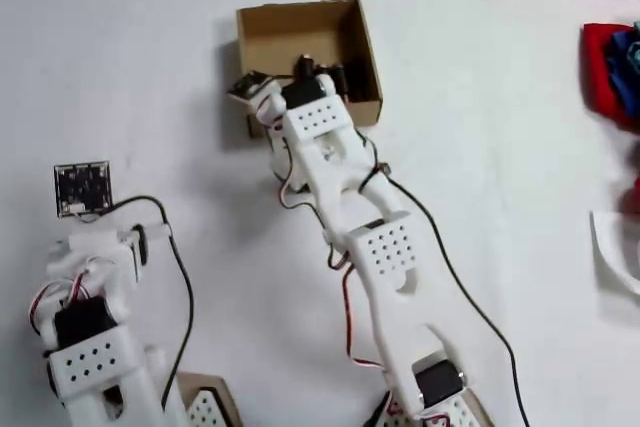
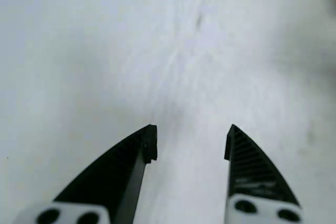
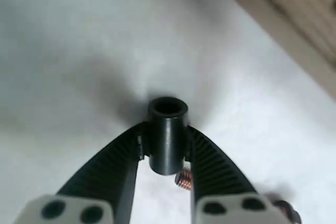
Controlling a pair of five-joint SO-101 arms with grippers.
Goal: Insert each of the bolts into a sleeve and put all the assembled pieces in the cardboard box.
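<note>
R gripper [image 3: 165, 141] clamped on black sleeve [image 3: 167, 129], bolt [image 3: 183, 178] lying on the table below, beside cardboard box [image 1: 300, 22], upper centre of high view. Keep squeeze firm and clear box wall before release. L gripper [image 2: 191, 135] apart, empty.

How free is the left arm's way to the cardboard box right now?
Not very: the right arm crowds the near wall of the cardboard box; the side facing the open left claw looks crowded too. Reach itself is uncertain.
</note>
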